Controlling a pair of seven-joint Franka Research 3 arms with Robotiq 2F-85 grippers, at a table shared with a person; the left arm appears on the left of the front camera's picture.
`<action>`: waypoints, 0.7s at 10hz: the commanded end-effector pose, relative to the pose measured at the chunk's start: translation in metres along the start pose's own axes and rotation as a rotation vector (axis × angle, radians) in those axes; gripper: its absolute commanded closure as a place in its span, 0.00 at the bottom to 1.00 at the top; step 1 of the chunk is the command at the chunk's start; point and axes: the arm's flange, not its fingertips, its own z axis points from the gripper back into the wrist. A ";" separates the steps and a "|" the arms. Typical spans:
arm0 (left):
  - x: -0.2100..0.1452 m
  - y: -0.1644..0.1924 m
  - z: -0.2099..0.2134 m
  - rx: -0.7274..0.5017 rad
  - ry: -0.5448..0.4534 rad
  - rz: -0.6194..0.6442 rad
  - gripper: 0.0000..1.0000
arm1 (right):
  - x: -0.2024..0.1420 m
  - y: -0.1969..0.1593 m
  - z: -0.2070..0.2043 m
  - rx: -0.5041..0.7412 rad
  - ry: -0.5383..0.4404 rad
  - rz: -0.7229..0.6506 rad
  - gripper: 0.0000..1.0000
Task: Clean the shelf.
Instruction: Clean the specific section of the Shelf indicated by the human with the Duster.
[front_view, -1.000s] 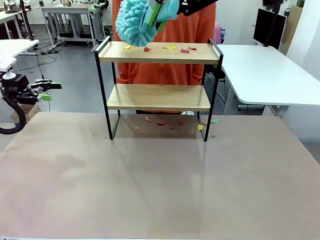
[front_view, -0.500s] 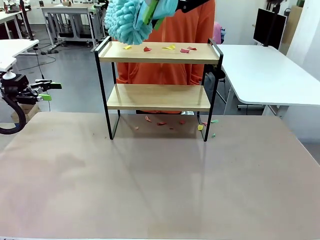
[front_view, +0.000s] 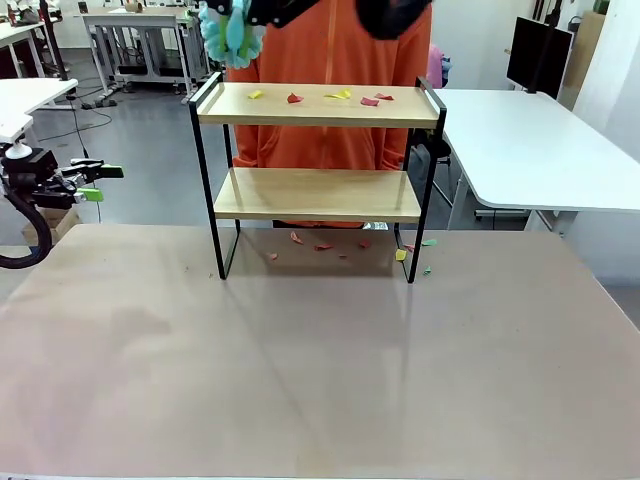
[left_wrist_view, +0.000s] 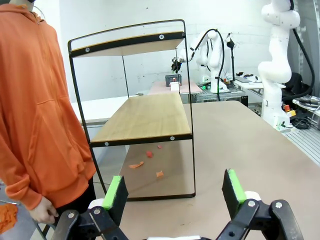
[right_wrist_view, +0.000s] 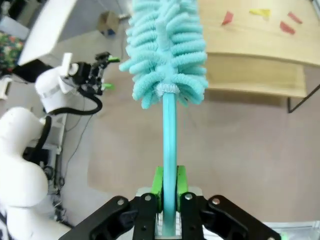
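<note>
The shelf (front_view: 300, 195) stands at the far side of the desk (front_view: 300, 380), with a person (front_view: 330, 50) in orange behind it. Small paper bits (front_view: 340, 96) lie on its top board. The right gripper (right_wrist_view: 169, 185) holds a fluffy blue duster (right_wrist_view: 167, 55) tight in its jaws, above the shelf's left end. The left gripper (left_wrist_view: 175, 192) is off to the side, jaws wide

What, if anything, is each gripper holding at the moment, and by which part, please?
The right gripper holds the turquoise duster by its handle; the left gripper holds nothing.
</note>
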 end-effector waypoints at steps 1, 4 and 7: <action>0.003 0.000 0.000 -0.004 0.007 -0.003 0.00 | 0.024 0.043 -0.024 -0.066 -0.021 -0.033 0.87; 0.003 0.000 0.000 -0.004 0.007 -0.003 0.00 | 0.038 0.062 -0.063 -0.055 -0.036 -0.012 0.87; 0.003 0.000 0.000 -0.004 0.007 -0.003 0.00 | 0.049 0.064 -0.089 -0.065 -0.008 -0.023 0.87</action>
